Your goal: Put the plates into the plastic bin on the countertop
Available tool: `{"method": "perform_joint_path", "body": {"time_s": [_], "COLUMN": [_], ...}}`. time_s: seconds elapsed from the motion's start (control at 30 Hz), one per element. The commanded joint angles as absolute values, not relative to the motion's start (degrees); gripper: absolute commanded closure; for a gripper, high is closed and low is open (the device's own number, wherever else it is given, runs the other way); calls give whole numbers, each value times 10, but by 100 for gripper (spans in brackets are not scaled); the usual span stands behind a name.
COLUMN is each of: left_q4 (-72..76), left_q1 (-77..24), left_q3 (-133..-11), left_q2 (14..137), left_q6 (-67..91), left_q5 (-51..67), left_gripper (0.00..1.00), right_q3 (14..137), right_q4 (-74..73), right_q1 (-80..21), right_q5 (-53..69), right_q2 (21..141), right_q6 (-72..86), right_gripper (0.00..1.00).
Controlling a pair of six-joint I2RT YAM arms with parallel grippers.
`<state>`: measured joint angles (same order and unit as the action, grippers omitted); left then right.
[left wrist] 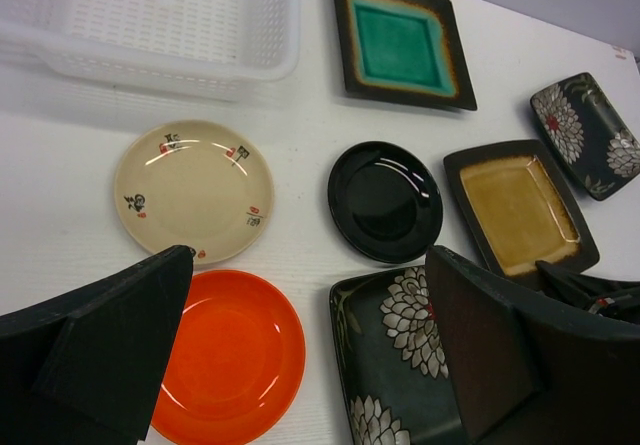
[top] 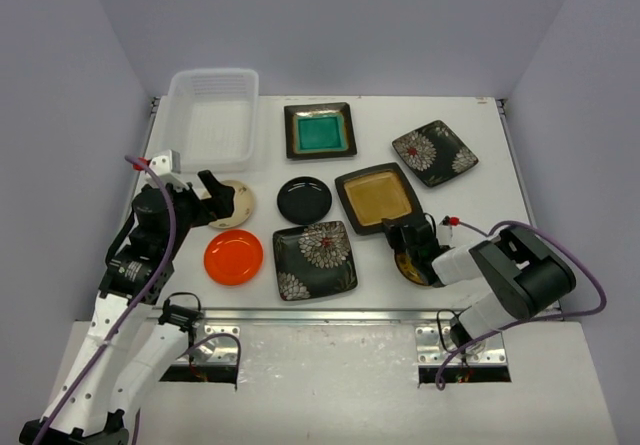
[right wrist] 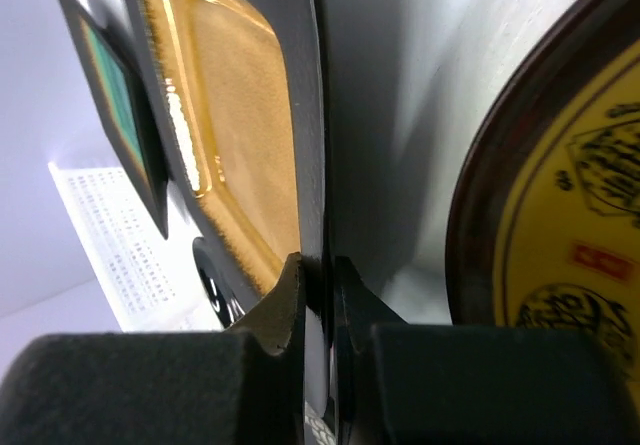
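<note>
The right gripper [right wrist: 318, 283] pinches the near rim of the amber plate [right wrist: 240, 125], one finger on each face of the edge (the yellow patterned plate [right wrist: 570, 245] lies just beside it). The left gripper [left wrist: 305, 265] hangs with its fingers spread wide above the cream plate [left wrist: 193, 190] and the orange plate [left wrist: 235, 355]. The bin [top: 213, 115] sits at the far left corner of the countertop [top: 480, 135].

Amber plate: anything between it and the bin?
Right gripper holds the amber plate by its edge. Flat between it and the plastic bin lie the black round plate and teal plate; a lifted carry likely clears both.
</note>
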<state>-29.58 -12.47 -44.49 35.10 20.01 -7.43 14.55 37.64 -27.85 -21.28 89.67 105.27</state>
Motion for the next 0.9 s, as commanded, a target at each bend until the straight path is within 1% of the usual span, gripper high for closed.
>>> {"method": "perform_joint_path", "body": {"time_s": [0.0,0.07,0.17,0.43,0.47,0.6,0.63,0.7,0.77,0.87], "left_q4": [-268,-267,-267,-260,-256,-220,-200,-174,-154,-139], "left_q1": [-132,-132,-132,-132,-132,-132,-131,-131,-131,-132], "left_q3": [-446,-446,-448,-454,-455,-452,-453,-469,-496,-535], "left_q2": [355,356,361,379,385,410,425,464,512,575], "left_q6": [196,196,196,196,202,232,241,258,263,272], "left_q5": [-72,-72,-67,-31,-12,82,124,194,259,311], "left_gripper": [0,0,0,0,0,0,0,0,0,0], "right_q3": [117,117,124,133,141,156,171,207,234,259], "right_q4": [389,414,422,503,503,497,490,450,442,439], "right_q1": [-273,-270,-251,-167,-158,-140,-126,-101,-83,-72], "right_q5": [-249,-242,-209,-41,-14,28,56,141,233,336], "right_q2": [838,794,750,702,691,657,650,651,664,678], "right_q6": [982,921,884,829,821,789,778,765,761,758], "right_gripper": [100,100,100,100,100,100,100,100,100,100]}}
